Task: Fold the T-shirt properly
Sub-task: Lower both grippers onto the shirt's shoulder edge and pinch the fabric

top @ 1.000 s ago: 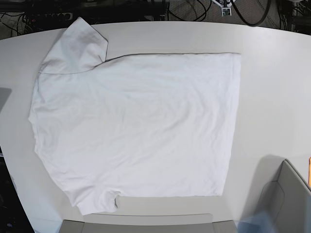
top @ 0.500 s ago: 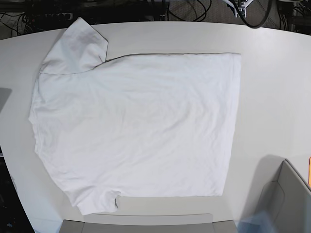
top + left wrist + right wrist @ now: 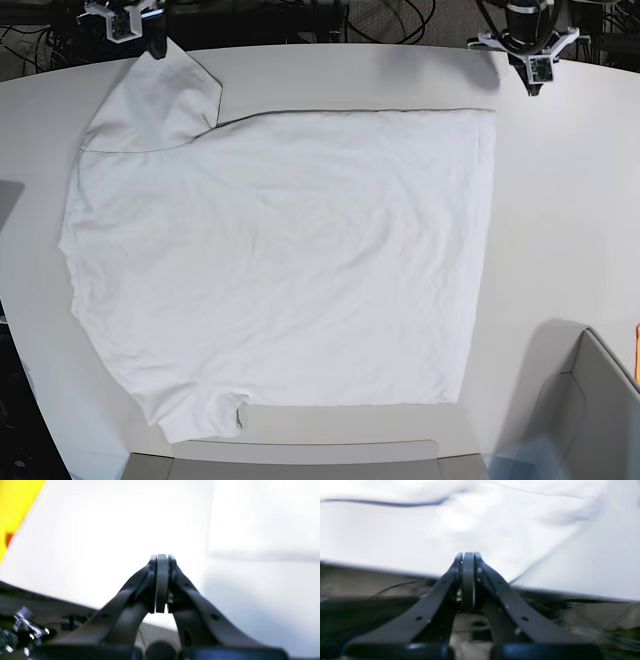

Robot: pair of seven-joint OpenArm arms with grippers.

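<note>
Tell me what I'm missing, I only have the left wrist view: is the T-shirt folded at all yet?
Observer: No. In the base view the T-shirt lies spread flat on the tabletop, both sleeves out.
Operator: Where is the right arm?
Observer: The right gripper hangs at the table's far edge, right by the far sleeve's tip.
Operator: Are its jaws open?
Observer: No, shut and empty in the right wrist view, like the left gripper.
Operator: Where does my arm sit?
Observer: Near the far hem corner, over bare tabletop.
</note>
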